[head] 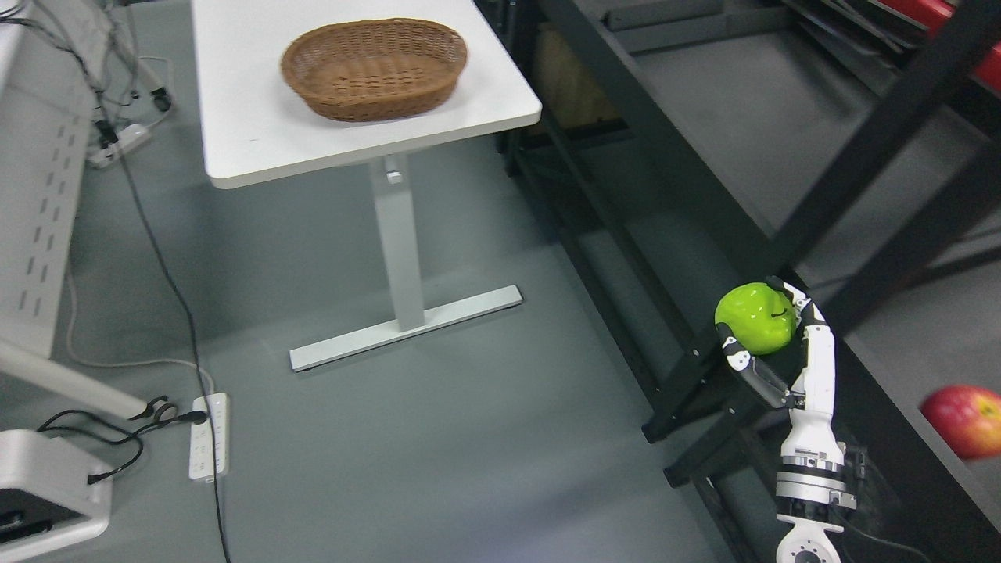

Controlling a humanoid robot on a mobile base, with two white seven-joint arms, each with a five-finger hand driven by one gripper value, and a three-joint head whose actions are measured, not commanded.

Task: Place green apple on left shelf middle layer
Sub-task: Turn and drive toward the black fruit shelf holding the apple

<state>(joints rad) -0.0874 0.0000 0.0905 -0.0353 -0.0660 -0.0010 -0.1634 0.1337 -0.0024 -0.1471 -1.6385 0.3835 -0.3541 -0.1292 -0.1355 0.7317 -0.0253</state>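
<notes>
Green apple sits cupped in right hand, apparently beside shelf.

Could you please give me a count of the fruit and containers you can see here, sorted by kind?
Green apple, held in the right hand: 1
Red apple, at the right edge on the shelf: 1
Wicker basket, on the white table: 1
Total: 3

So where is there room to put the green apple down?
The right hand holds the green apple beside the black shelf. The grey shelf board past its front rail is bare and wide. Nearer the robot, a red apple takes up the board's right edge. The white table is bare left of the basket.
</notes>
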